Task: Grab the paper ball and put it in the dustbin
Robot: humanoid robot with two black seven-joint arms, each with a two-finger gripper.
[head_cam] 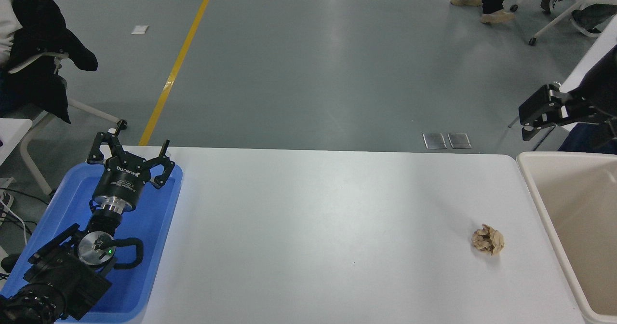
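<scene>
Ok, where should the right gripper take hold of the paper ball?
Across its middle, from straight above. The paper ball is a lumpy wad with no handle, lying alone on the white table, open on all sides; the dustbin stands apart at its right.
</scene>
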